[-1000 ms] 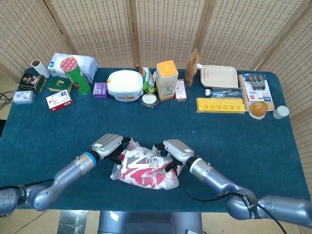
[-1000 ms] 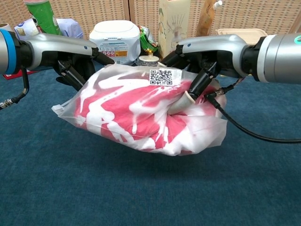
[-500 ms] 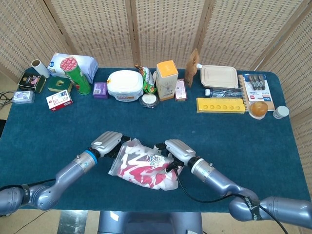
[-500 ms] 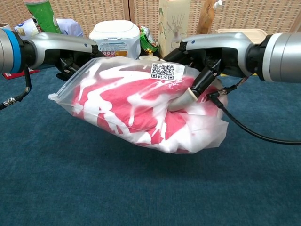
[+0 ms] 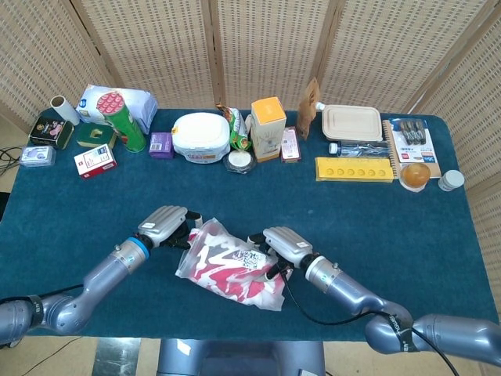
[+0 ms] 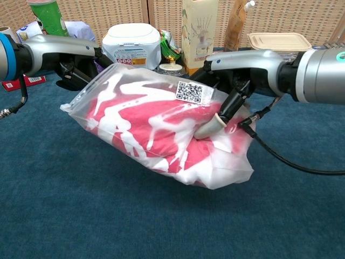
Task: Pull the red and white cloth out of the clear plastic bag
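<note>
both robot hands, left [image 6: 81, 59] & right [image 6: 234, 81], grip clear plastic bag [image 6: 161, 129] w/ qr label [image 6: 191, 91].

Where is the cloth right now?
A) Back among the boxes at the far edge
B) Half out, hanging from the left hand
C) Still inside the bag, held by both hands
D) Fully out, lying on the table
C: the cloth shows only through the bag, which the left hand and right hand grip at opposite ends.
</note>
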